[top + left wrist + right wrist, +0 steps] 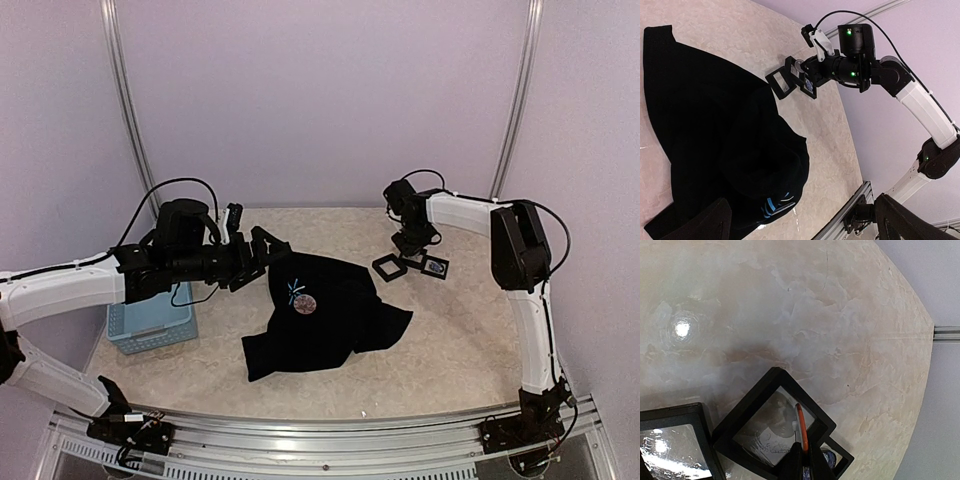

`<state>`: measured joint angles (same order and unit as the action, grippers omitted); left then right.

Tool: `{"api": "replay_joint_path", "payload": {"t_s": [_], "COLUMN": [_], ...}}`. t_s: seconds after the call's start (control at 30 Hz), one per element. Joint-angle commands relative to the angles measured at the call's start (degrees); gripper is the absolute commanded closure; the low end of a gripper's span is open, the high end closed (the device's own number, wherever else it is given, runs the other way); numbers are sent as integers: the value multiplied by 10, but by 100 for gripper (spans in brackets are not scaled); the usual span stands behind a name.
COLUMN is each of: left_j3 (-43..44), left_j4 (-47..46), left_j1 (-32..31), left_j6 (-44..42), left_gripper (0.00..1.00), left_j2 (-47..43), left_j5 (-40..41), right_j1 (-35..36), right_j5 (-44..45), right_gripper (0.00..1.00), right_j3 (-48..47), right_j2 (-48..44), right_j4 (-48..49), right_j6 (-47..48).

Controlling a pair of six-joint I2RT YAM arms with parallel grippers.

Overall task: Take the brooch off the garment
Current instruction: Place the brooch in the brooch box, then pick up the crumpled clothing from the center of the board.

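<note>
**Clearance around the shirt**

The brooch (pixel 306 303) is off the black shirt (pixel 335 325), held in my right pincer, and the way in to the cloth from above is open. My left pincer (pixel 268 250) hangs at the shirt's far-left edge with its fingers spread. The blue basket (pixel 150 325) fills the left side under my left arm, with a bare strip of table (pixel 460 340) between it and the cloth. The black frames (pixel 388 267) lie just beside the shirt's far-right edge. My right pincer (pixel 412 250) stands over them with its fingers drawn together at one rim, so that corner is crowded. To the right of the shirt and along the near edge there is bare tabletop, a wide lane.
</note>
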<state>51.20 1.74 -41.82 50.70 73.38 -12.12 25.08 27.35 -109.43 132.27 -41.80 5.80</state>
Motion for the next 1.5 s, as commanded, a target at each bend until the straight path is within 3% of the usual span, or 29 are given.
{"api": "replay_joint_path", "payload": {"t_s": [0.0, 0.3, 0.57, 0.8, 1.1, 1.2, 1.47], "left_j3": [-10, -16, -27, -12, 31, 34, 51], "left_j4": [-7, -2, -29, -39, -2, -12, -44], "left_j1": [-1, 0, -6, -13, -27, -25, -28], "left_j6": [-19, -27, -29, -31, -35, -36, -28], "left_gripper": [1, 1, 1, 1, 1, 10, 59], "left_j2": [-9, -24, -22, 26, 93, 116, 158], "left_j5": [-12, -27, -62, -87, -58, -72, -110], "right_j1": [-4, -4, -4, -4, -3, -4, -3], "right_j5": [-30, -68, -131, -243, -399, -441, -500], "right_gripper": [70, 56, 39, 33, 31, 31, 32], "right_j3": [-12, -2, 10, 91, 171, 186, 214], "right_j2": [-7, -41, -131, -241, -352, -375, -429], "right_j4": [-11, -27, -56, -21, 23, 30, 55], "right_j6": [-5, -9, -28, -38, -57, -49, -43]}}
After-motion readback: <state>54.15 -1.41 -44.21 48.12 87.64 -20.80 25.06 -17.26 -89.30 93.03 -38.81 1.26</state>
